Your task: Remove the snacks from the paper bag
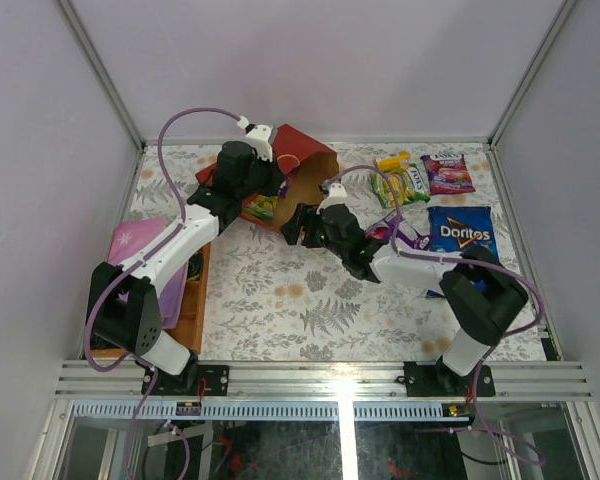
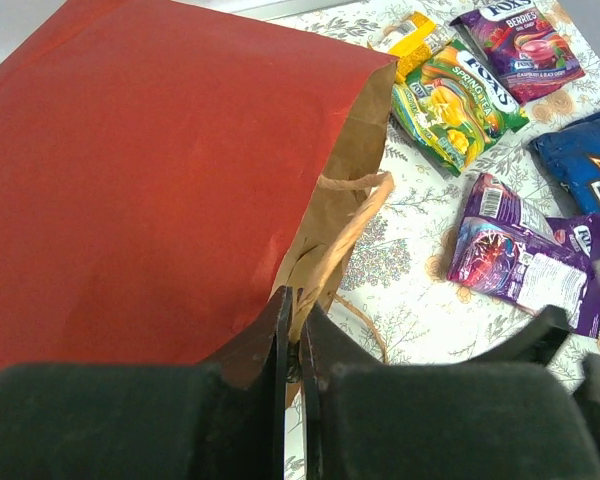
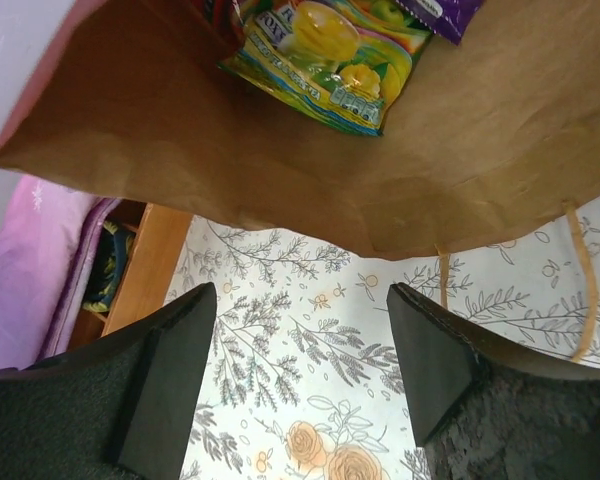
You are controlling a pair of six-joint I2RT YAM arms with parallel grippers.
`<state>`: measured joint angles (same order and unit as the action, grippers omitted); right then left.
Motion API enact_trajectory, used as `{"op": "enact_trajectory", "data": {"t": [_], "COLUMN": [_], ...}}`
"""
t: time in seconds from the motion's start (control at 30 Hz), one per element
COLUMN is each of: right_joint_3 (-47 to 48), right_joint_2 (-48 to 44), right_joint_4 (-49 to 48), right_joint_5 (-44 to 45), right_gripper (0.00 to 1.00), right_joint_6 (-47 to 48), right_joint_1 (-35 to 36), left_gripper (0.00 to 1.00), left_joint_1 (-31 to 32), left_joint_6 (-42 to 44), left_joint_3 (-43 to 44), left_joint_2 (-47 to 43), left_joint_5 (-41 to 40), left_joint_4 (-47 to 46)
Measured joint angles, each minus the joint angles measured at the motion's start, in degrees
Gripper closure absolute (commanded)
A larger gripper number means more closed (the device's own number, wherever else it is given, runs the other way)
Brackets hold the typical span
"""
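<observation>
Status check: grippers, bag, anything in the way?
Left gripper shut on paper bag edge. Right gripper open, empty, at the bag mouth. Green-yellow packet inside, nothing blocking it.

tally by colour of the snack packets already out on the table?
purple packets: 2, maybe another overlapping the lower one
green packet: 1
yellow-orange packet: 1
blue Doritos bag: 1
Total: 5

The paper bag (image 1: 302, 148) lies by the far edge of the worktop (image 1: 280, 300), a packet (image 3: 320, 60) inside it; other snacks (image 1: 447, 172) lie toward the far right corner.
</observation>
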<state>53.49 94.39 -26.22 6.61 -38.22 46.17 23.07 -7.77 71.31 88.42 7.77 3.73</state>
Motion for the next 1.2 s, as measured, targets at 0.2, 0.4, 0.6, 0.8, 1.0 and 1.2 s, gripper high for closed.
{"op": "enact_trajectory", "data": {"t": [0.2,0.4,0.6,0.8,1.0,1.2], "right_joint_3": [0.74,5.01,15.50,29.31,43.91,52.22], "right_joint_2": [8.24,18.03,31.28,39.45,45.35,49.83], "right_joint_4": [-9.16,-16.92,-19.39,-13.16,-0.28,5.95], "right_joint_5": [0.76,5.31,6.99,10.95,15.45,16.68], "right_gripper": [0.26,0.23,0.17,0.09,0.05,0.22], "right_joint_6": [-4.66,-13.60,-21.05,-24.20,-27.65,-30.25], "right_joint_1": [0.00,-1.01,-5.11,-6.29,-6.45,-6.49], "left_gripper": [0.96,0.95,0.95,0.95,0.95,0.95], "left_joint_1": [-0.24,-1.38,-2.03,-2.23,-2.27,-2.84], "left_joint_6": [0.74,1.22,1.60,1.66,2.19,2.62], "left_joint_3": [-0.02,-0.15,-0.63,-0.66,-0.66,-0.66], "left_joint_2": [-0.11,-0.92,-1.11,-1.11,-1.11,-1.05], "left_joint_5": [0.00,0.72,2.12,3.52,4.09,4.13], "left_joint_4": [0.26,0.35,0.44,0.44,0.46,0.48]}}
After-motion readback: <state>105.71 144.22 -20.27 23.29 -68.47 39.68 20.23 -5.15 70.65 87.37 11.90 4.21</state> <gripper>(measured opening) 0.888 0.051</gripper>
